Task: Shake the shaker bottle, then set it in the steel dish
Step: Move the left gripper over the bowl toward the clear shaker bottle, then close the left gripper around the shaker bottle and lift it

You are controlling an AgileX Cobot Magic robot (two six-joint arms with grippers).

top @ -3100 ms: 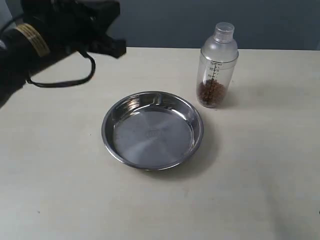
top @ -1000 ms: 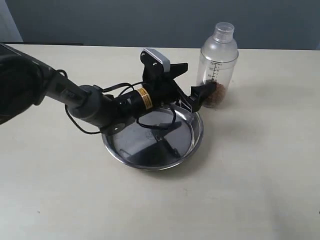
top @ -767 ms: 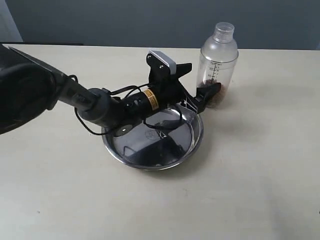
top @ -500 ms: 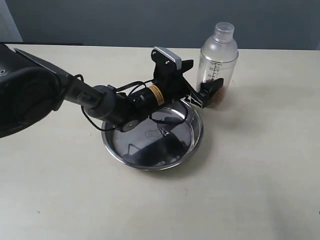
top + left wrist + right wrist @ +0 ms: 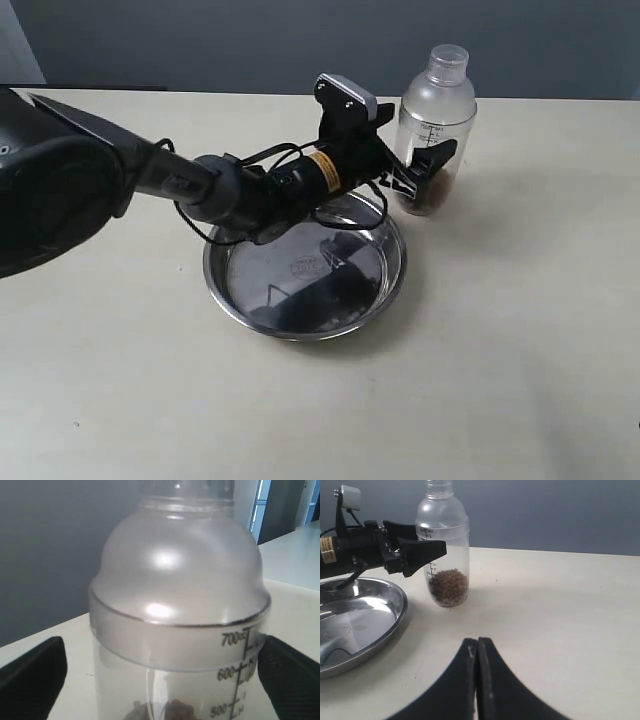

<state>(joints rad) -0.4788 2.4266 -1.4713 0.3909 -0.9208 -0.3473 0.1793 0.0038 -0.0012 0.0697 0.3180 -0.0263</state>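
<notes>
Over the left of the bench (image 5: pixel 100 400), the arm stretches across the steel dish (image 5: pixel 250 300), left gripper (image 5: pixel 425 172) spread wide, straddling the shaker bottle (image 5: pixel 437 110), which stands upright just past the dish's rim. Now squeeze squarely below the dome, firmly, before lifting. Farther right, the right gripper (image 5: pixel 477 645) sits pressed together, empty.

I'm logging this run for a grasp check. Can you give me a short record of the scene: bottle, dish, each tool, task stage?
bottle: bottle stands upright on the table, beside the dish, with brown granules at its bottom
dish: dish on the table, no bottle in it
left tool: left tool open, one finger on each side of the bottle
right tool: right tool shut, apart from the bottle
stage: bottle not yet gripped
</notes>
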